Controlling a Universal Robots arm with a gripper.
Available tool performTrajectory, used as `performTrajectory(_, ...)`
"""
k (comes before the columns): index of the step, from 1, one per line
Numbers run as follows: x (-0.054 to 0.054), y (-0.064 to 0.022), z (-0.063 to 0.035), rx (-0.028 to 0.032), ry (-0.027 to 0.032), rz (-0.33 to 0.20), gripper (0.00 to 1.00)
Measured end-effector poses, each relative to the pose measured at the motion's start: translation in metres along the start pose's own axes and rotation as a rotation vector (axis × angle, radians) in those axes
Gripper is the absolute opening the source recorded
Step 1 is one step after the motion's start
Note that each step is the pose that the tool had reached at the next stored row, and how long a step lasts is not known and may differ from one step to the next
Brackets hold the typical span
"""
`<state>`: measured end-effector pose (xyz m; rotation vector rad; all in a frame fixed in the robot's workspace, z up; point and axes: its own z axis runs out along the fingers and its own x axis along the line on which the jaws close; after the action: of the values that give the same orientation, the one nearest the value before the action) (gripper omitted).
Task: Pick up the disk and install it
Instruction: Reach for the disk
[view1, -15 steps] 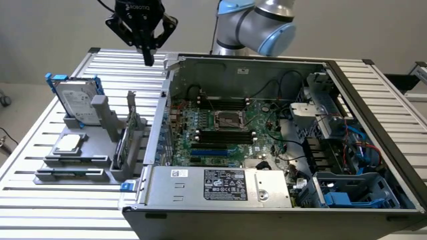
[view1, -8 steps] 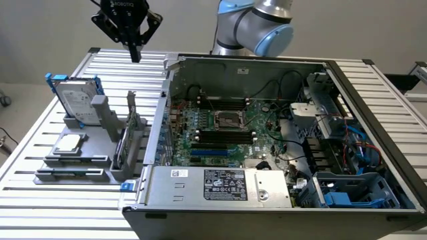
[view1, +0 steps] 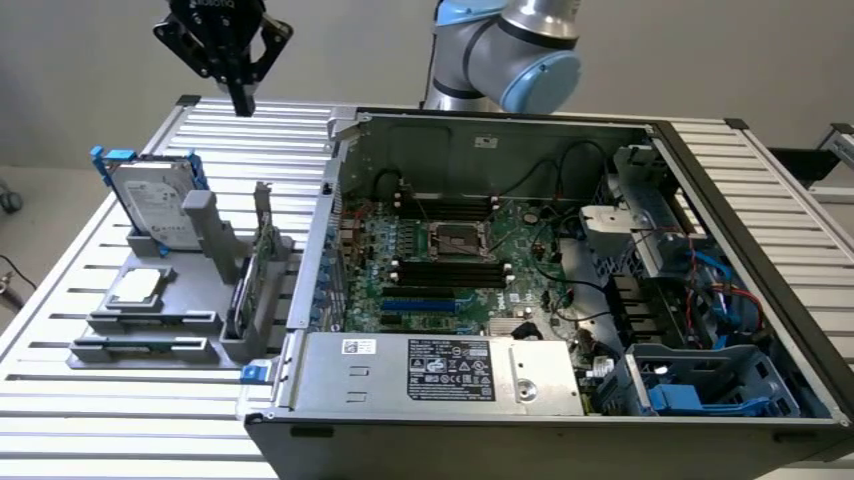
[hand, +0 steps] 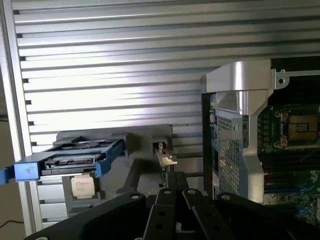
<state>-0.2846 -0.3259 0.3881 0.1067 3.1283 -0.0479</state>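
At the exterior view's left, the disk (view1: 150, 203) is standing on edge in a grey fixture (view1: 140, 347) on the slatted table (view1: 47, 290), with blue rails framing it. A processor chip (view1: 139, 287) is lying on the same fixture, nearer the camera. Above and slightly right of the disk, the gripper (view1: 243, 102) is hanging well apart from it, its fingers (view1: 242, 90) pressed together and carrying nothing. Farther right, the open computer case (view1: 494, 150) is exposing its motherboard (view1: 447, 265), with the power supply (view1: 447, 372) sitting along the near edge.
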Motion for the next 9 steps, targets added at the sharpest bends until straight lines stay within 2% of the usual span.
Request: performTrajectory(9, 0.035, 0.0100, 0.0022, 0.0000, -0.0001, -0.003, 0.11)
